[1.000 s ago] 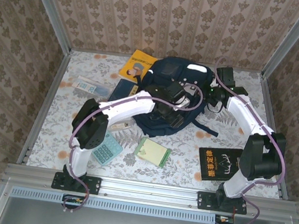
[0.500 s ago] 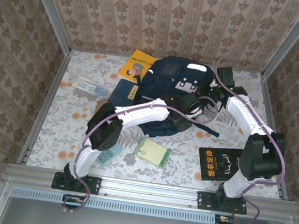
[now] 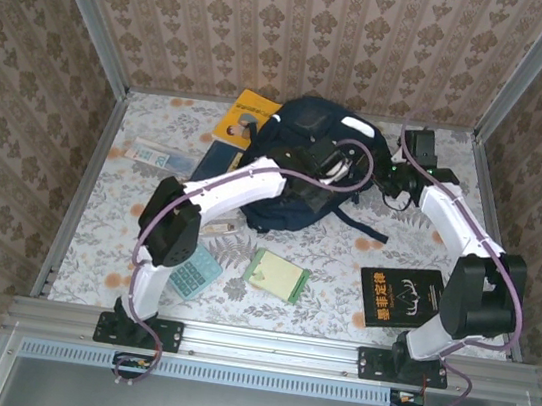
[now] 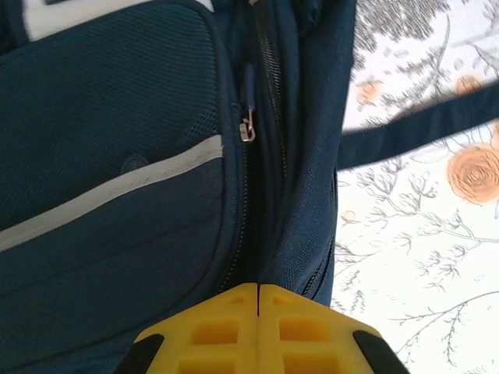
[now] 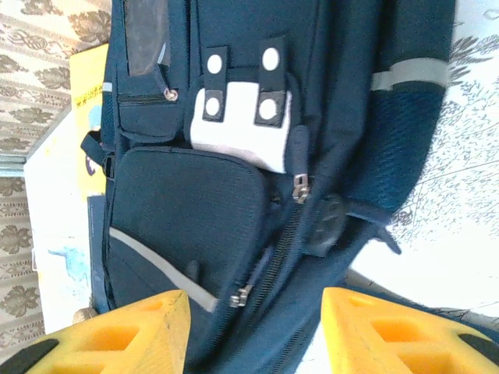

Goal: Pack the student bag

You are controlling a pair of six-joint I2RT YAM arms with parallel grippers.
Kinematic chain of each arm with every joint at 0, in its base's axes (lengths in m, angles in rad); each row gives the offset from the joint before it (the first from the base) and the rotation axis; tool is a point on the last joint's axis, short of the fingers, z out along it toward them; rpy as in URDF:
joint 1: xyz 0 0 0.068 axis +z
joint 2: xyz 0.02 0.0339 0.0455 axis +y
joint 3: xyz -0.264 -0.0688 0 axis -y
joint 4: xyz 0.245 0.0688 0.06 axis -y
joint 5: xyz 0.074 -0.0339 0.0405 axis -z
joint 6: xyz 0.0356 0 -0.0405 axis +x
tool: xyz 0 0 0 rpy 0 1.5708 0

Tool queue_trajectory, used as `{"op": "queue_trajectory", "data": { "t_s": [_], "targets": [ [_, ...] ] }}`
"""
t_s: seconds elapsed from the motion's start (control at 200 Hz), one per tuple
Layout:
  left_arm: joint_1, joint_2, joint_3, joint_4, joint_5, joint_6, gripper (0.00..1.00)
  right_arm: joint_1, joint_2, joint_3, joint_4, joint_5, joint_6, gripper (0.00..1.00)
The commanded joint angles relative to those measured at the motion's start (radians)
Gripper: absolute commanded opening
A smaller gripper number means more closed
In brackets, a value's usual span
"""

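Note:
The student bag (image 3: 288, 190), dark navy with a grey-white patch (image 5: 238, 125), lies flat at the back middle of the table. My left gripper (image 3: 325, 162) rests over its upper front; in the left wrist view its yellow fingers (image 4: 258, 290) are shut tip to tip over the zip seam, just below a metal zip pull (image 4: 247, 131), with nothing visibly between them. My right gripper (image 3: 391, 180) hovers just off the bag's right side. Its fingers (image 5: 253, 312) stand open above the bag's main zip (image 5: 290, 234), holding nothing.
A yellow book (image 3: 248, 117), a dark book (image 3: 218, 163) and a blue-white box (image 3: 149, 156) lie left of the bag. Nearer me are a calculator (image 3: 196, 271), a green notebook (image 3: 277, 275) and a black book (image 3: 401, 296). A bag strap (image 3: 364, 226) trails right.
My left gripper has closed and moved up the bag toward its top. My right gripper has opened and drawn back to the right. The bag shifted slightly toward the back.

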Motion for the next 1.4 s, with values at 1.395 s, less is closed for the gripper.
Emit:
{"op": "queue_trajectory", "data": {
  "t_s": [1.395],
  "targets": [
    [0.043, 0.035, 0.085, -0.060, 0.191, 0.012, 0.32, -0.046, -0.038, -0.422, 0.454, 0.027, -0.187, 0.35]
  ]
}}
